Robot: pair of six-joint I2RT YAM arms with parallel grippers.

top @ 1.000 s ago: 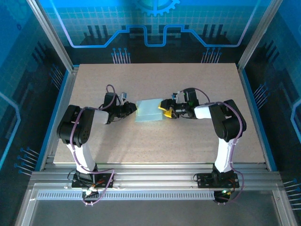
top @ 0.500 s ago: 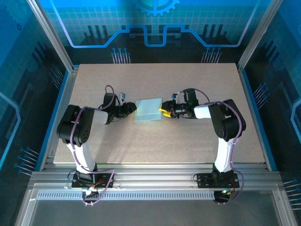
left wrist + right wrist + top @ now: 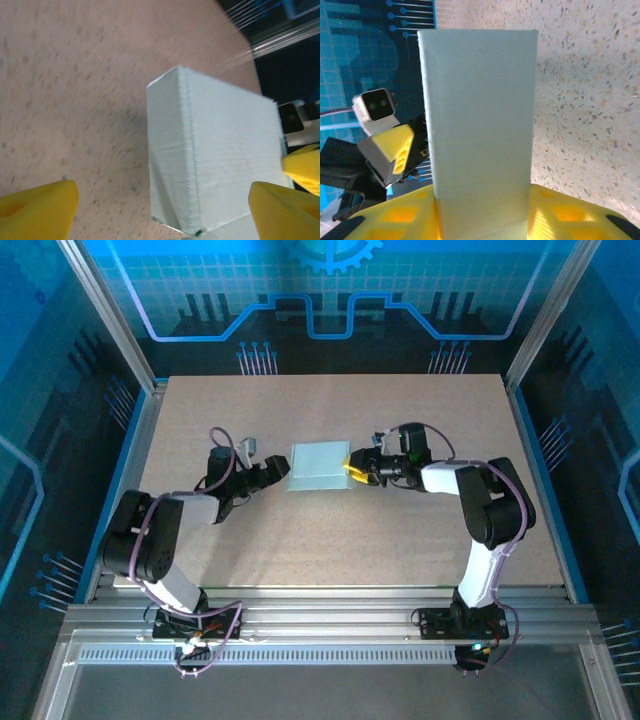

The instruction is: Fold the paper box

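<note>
paper box (image 3: pixel 480 125) base cut off, tabletop (image 3: pixel 100 60) blurred

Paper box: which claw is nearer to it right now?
Right. The right claw grips the paper box at its right edge; the left claw stands open just off its left edge, not gripping it.

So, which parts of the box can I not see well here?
Right wrist view: the near end of the box is hidden between the fingers of the right gripper.
Left wrist view: a finger of the left gripper and the bottom edge hide one corner of the box.
Top view: the box is too small to show folds or flaps.
</note>
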